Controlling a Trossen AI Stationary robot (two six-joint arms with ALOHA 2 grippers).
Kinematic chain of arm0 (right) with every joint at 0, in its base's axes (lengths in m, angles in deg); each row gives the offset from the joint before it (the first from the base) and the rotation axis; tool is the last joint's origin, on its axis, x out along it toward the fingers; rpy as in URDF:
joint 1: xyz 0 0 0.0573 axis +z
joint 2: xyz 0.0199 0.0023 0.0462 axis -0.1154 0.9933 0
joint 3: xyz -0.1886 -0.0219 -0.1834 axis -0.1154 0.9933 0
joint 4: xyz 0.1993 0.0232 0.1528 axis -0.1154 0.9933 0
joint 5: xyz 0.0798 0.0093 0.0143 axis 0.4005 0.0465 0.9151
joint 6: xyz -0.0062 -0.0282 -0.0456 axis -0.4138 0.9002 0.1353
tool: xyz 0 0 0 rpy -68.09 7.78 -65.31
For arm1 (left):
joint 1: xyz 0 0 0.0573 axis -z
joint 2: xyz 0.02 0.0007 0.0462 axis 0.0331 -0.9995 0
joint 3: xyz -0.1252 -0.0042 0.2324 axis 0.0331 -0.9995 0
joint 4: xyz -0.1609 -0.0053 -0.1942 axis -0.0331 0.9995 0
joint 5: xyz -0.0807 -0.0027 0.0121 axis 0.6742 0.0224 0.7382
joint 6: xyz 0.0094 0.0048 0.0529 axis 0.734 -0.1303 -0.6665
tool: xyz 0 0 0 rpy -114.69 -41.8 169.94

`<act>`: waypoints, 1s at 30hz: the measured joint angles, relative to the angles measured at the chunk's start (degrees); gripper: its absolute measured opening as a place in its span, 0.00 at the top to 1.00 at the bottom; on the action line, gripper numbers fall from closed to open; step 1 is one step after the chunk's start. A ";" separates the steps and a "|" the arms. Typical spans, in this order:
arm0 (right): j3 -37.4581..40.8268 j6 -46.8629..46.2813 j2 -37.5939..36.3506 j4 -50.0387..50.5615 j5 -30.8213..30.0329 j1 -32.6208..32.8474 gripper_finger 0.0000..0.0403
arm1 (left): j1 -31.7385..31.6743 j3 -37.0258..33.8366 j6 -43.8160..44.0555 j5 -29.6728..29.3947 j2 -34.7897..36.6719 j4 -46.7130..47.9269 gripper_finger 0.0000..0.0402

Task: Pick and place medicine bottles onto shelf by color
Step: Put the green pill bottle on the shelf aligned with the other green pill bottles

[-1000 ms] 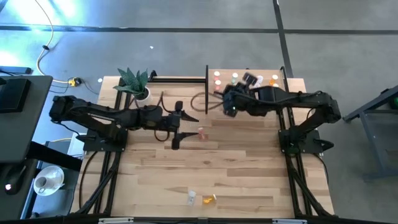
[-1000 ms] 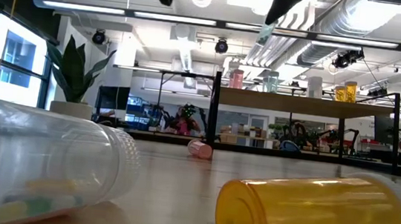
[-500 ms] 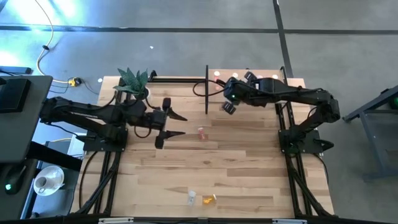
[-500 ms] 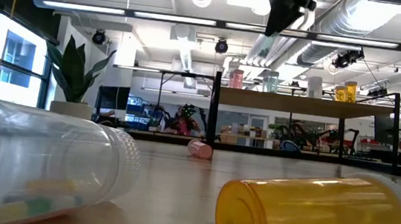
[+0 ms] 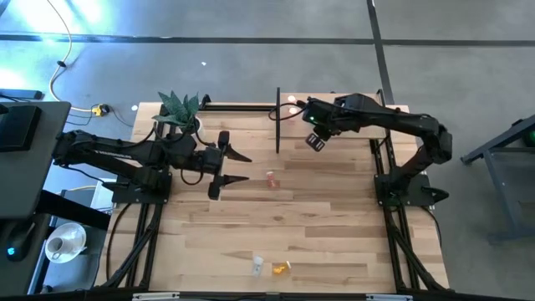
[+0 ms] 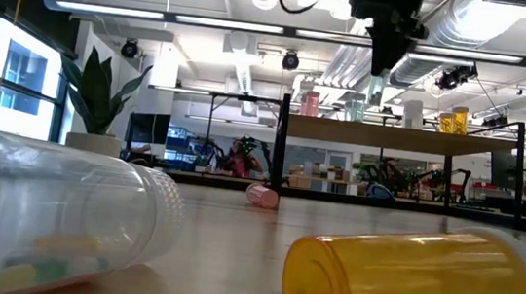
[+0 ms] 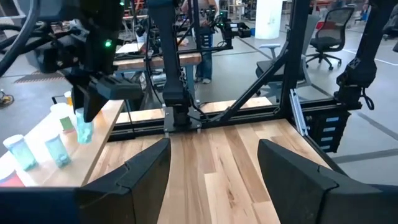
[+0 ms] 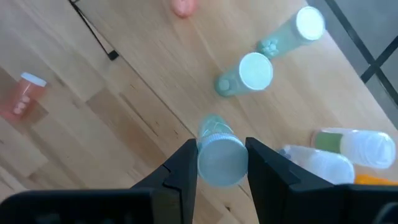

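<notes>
My right gripper [image 5: 315, 134] is shut on a pale green medicine bottle [image 6: 377, 87] with a white cap, a little above the shelf [image 6: 411, 138]. Pink [image 6: 310, 103], green [image 8: 255, 71], clear [image 8: 354, 146] and orange [image 6: 453, 119] bottles stand on the shelf board on their bases. A pink bottle [image 5: 272, 178] lies on its side on the table. My left gripper [image 5: 227, 168] is open and empty over the table, left of the shelf. My right gripper pinches the green bottle between its two fingers at the cap end [image 8: 221, 160]. The fingers [image 8: 266, 171] come from above, pointing down. The bottle hangs upright below them, clear of the shelf board, next to the standing green bottles.
A clear bottle [image 5: 257, 266] and an orange bottle [image 5: 282, 267] lie on their sides near the table's near edge. A potted plant [image 5: 180, 110] stands at the far left. The shelf's black frame post [image 5: 277, 121] stands between the two grippers.
My right gripper has carried the green bottle toward the table's right edge, over the shelf, tilting it upright. My left gripper has drawn back toward the table's left edge, open, then kept still.
</notes>
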 joint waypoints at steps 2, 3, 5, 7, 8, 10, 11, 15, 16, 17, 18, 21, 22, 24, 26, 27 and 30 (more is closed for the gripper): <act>0.00 1.01 0.95 -0.33 0.32 -0.32 0.75 | 0.00 0.00 -0.01 0.00 0.00 0.07 0.42; -0.02 1.24 1.44 -0.49 0.39 -0.34 0.75 | 0.00 0.00 0.00 0.00 0.00 0.24 0.42; -0.01 1.41 2.14 -0.57 0.41 -0.34 0.75 | 0.00 0.00 -0.02 -0.18 -0.02 0.42 0.42; 0.00 2.28 2.87 -0.89 0.59 -0.34 0.75 | 0.00 0.00 -0.02 -0.20 -0.02 0.55 0.42; 0.00 2.41 3.26 -0.98 0.70 -0.34 0.75 | 0.00 0.00 -0.02 -0.20 -0.02 0.72 0.42; 0.00 2.45 3.76 -1.28 0.71 -0.46 0.75 | 0.00 0.00 -0.02 -0.20 -0.02 0.77 0.42; 0.00 2.51 3.81 -1.41 0.70 -0.63 0.75 | 0.00 0.00 -0.02 -0.20 -0.02 0.77 0.42; -0.01 2.48 4.16 -2.19 -0.51 -1.57 0.75 | 0.00 0.00 -0.02 -0.20 -0.02 0.77 0.42; 0.00 2.49 4.16 -2.43 -0.83 -1.85 0.75 | 0.00 0.00 0.00 -0.22 -0.02 0.74 0.42; 0.00 2.52 4.08 -2.83 -0.87 -2.16 0.75 | 0.00 0.00 -0.02 -0.22 -0.02 0.76 0.42; 0.00 2.70 4.08 -3.23 -0.87 -2.41 0.75 | 0.00 0.00 -0.02 -0.22 -0.02 0.77 0.42; 0.00 2.70 4.10 -3.81 -0.87 -3.12 0.75 | 0.00 0.00 -0.02 -0.22 -0.02 0.77 0.42; 0.00 2.74 4.10 -4.00 -0.87 -3.33 0.75 | 0.00 0.00 -0.02 -0.22 -0.03 0.77 0.42; 0.00 2.90 4.10 -4.19 -0.87 -3.74 0.75 | 0.00 0.00 -0.02 -0.22 -0.04 0.77 0.42; 0.00 2.88 4.10 -4.30 -0.87 -4.17 0.75 | 0.00 0.00 -0.02 -0.22 -0.02 0.77 0.42; 0.00 2.89 4.10 -4.28 -0.87 -4.42 0.75 | 0.00 0.00 -0.02 -0.22 -0.02 0.77 0.42; 0.00 3.06 4.10 -4.29 -0.85 -5.21 0.75 | 0.00 0.00 -0.02 -0.22 -0.04 0.77 0.42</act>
